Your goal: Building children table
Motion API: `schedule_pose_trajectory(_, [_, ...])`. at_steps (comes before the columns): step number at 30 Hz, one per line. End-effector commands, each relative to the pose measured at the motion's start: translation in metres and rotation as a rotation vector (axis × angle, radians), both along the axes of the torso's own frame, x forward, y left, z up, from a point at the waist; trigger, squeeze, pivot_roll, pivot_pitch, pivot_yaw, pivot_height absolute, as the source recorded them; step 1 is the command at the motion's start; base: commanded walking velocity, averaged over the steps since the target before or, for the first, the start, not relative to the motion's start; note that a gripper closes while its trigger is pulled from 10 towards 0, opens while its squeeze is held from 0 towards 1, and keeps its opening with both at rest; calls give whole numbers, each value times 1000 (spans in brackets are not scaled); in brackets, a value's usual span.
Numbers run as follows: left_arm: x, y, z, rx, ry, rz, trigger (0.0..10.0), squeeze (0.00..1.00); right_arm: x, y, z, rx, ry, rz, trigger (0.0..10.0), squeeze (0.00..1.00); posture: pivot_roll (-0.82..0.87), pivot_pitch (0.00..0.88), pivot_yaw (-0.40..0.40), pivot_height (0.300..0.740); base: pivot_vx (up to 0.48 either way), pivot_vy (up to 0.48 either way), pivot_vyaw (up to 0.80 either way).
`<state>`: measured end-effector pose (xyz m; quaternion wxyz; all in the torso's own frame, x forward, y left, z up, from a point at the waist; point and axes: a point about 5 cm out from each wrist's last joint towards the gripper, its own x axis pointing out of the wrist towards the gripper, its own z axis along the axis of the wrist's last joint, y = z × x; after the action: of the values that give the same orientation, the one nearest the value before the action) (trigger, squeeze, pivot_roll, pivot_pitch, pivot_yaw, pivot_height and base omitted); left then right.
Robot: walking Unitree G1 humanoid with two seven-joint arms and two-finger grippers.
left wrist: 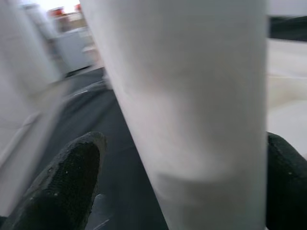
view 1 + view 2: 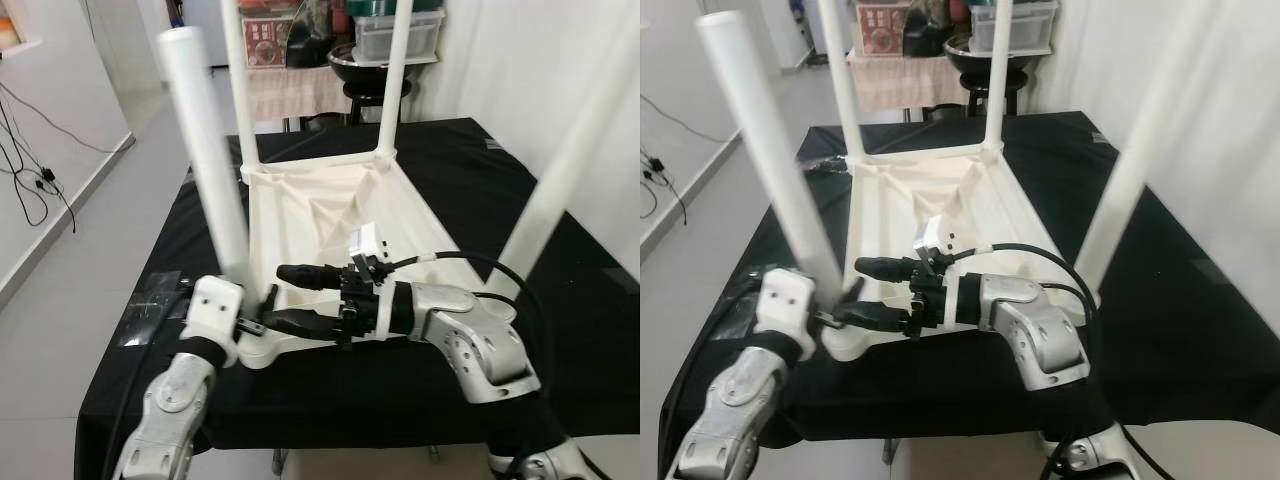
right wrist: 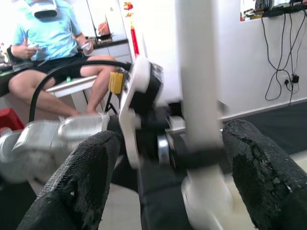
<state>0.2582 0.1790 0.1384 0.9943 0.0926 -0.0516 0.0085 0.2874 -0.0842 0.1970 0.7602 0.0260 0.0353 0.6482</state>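
A white children's table [image 2: 330, 215] lies upside down on a black-covered table [image 2: 570, 310], its four white legs pointing up. My left gripper [image 2: 262, 312] is at the base of the near-left leg [image 2: 215, 170]. Its fingers [image 1: 62, 187] straddle that leg [image 1: 192, 110], open, with a gap on one side. My right gripper [image 2: 285, 298] reaches in from the right toward the same corner. It is open, its fingers [image 3: 81, 177] spread wide, with the leg [image 3: 199, 96] and the left wrist ahead of them.
A person [image 3: 48, 33] in a light blue shirt sits off to the side. At the back stand a stool with a dark bowl [image 2: 365, 65] and a plastic box [image 2: 400, 35]. Cables [image 2: 30, 175] hang on the wall at the left. A white wall lies to the right.
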Motion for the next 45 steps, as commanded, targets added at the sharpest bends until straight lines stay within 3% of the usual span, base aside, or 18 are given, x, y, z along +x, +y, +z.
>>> schedule_pose_trajectory(1, [-8, 38, -6, 50, 41, 192, 10000, 0, -2, -3, 1, 16, 0, 9, 10000, 0, -41, 0, 42, 740, 0, 0, 0])
schedule_pose_trajectory(3, [-18, 56, -5, 68, 38, 286, 10000, 0, -2, -8, 0, 4, 1, 2, 10000, 0, -26, 0, 39, 740, 0, 0, 0])
schedule_pose_trajectory(6, [-22, 64, -4, 90, 37, 325, 10000, 0, -2, -10, -1, 1, 4, -4, 10000, 0, -24, 0, 38, 740, 0, 0, 0])
schedule_pose_trajectory(8, [-33, 83, -4, 114, 39, 408, 10000, 0, -2, -13, -5, -12, 14, -18, 10000, 0, -16, 0, 34, 740, 0, 0, 0])
schedule_pose_trajectory(12, [-37, 90, -4, 109, 32, 437, 10000, 0, -3, -13, -13, -43, 26, -23, 10000, 0, -13, 0, 31, 740, 0, 0, 0])
schedule_pose_trajectory(16, [-35, 88, -4, 102, 26, 430, 10000, 0, -4, -12, -18, -65, 31, -22, 10000, 0, -16, 0, 31, 740, 0, 0, 0])
schedule_pose_trajectory(22, [-26, 63, -2, 48, -15, 296, 10000, 0, -4, -19, -34, -157, 51, -29, 10000, 0, -20, 0, 31, 740, 0, 0, 0])
schedule_pose_trajectory(25, [-25, 52, -4, 29, -11, 258, 10000, 0, -1, -35, -46, -241, 74, -71, 10000, 0, -18, 0, 27, 740, 0, 0, 0])
schedule_pose_trajectory(27, [-25, 52, -4, 29, -11, 258, 10000, 0, -1, -35, -46, -241, 74, -71, 10000, 0, -18, 0, 27, 740, 0, 0, 0])
schedule_pose_trajectory(31, [-25, 46, -4, 24, -14, 230, 10000, 0, -1, -64, -63, -389, 106, -113, 10000, 0, -27, 0, 33, 740, 0, 0, 0])
schedule_pose_trajectory(37, [-24, 45, -6, 38, -4, 224, 10000, 0, 4, -86, -68, -481, 110, -172, 10000, 0, -28, 0, 34, 740, 0, 0, 0])
schedule_pose_trajectory(42, [-23, 44, -7, 39, -3, 222, 10000, 0, 18, -91, -59, -393, 95, -261, 10000, 0, -32, 0, 39, 740, 0, 0, 0])
schedule_pose_trajectory(45, [-21, 44, -7, 41, -3, 225, 10000, 0, 30, -85, -53, -311, 75, -314, 10000, 0, -32, 0, 40, 740, 0, 0, 0])
